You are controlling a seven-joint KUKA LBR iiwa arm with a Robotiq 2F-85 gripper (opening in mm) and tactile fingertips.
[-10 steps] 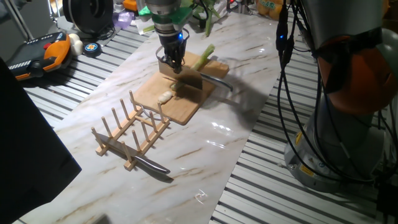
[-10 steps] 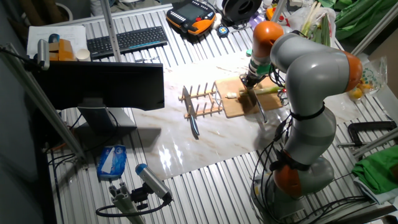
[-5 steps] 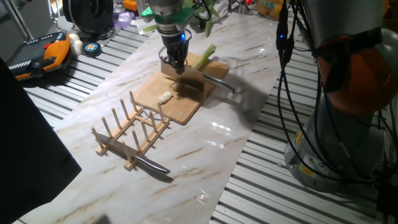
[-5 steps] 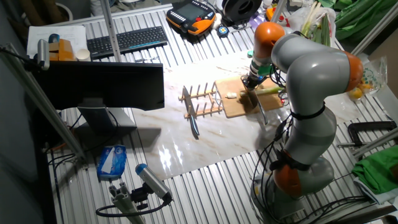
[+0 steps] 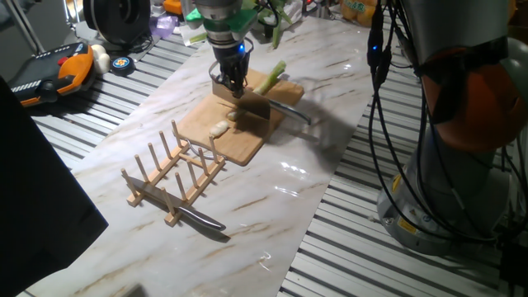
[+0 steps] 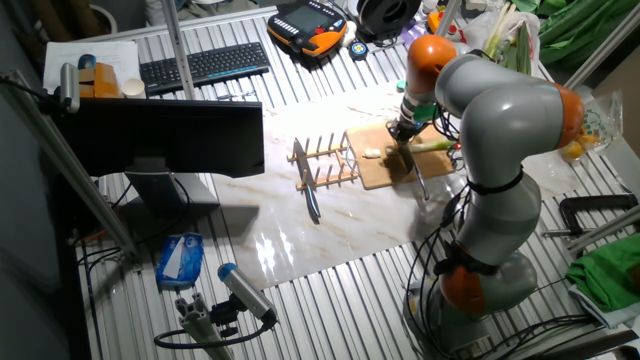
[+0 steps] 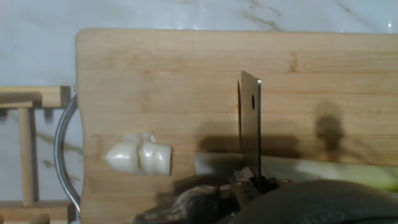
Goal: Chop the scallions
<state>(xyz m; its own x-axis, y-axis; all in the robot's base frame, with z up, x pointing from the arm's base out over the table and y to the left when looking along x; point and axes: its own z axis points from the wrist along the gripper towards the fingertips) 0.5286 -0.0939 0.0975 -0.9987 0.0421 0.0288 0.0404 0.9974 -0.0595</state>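
A wooden cutting board (image 5: pixel 239 140) lies on the marble table. On it rests the scallion (image 5: pixel 269 76), a white-to-green stalk (image 7: pixel 214 165) running under the knife blade (image 7: pixel 250 127). Two stubby cut white pieces (image 7: pixel 139 157) lie together to its left, also visible as the cut pieces (image 5: pixel 219 128). My gripper (image 5: pixel 231 85) is shut on the knife (image 5: pixel 254 106), holding it edge-down across the stalk near its white end. In the other fixed view the gripper (image 6: pixel 403 131) stands over the board (image 6: pixel 383 172). My fingers are mostly hidden in the hand view.
A wooden dish rack (image 5: pixel 175 175) stands just off the board's near-left edge. A second knife (image 5: pixel 200 219) lies across it, its blade among the pegs. Leafy greens and clutter (image 5: pixel 272 21) crowd the far end. The robot base (image 5: pixel 462 124) stands to the right.
The gripper and knife have shifted only very slightly over the stalk. The scallion and the cut pieces lie where they were.
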